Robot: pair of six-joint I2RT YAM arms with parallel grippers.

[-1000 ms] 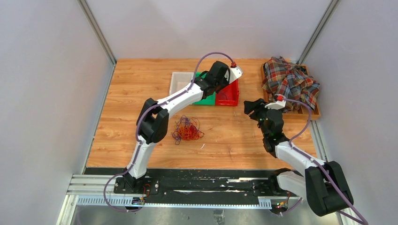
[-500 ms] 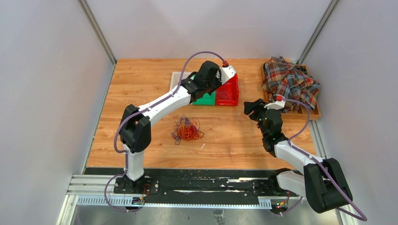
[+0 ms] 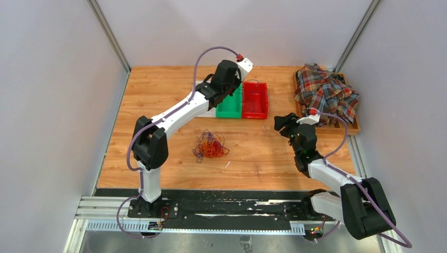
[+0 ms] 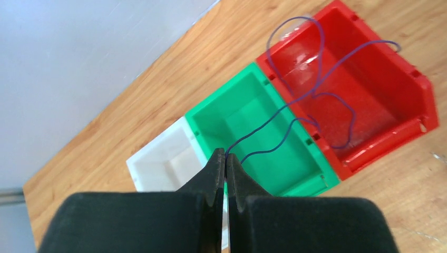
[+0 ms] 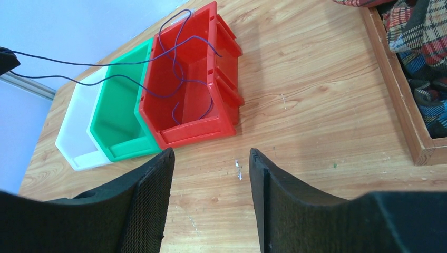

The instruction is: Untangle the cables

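Partly done. Pinching one freed purple cable [image 4: 315, 94] in left gripper [image 4: 225, 158], tips pressed together, loops trailing into red bin [image 4: 416, 100]. Holding right gripper [image 5: 211, 174] spread, empty. Leaving bunch of cables [image 3: 210, 146] knotted on table [image 3: 158, 89], well apart.

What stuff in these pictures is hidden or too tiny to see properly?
- Top view: tangled bunch of red, orange and purple cables, too small to trace crossings.
- Left wrist view: white plastic bin, near corner behind the left tool.
- Top view: wooden tray, inside covered by the plaid shirt.
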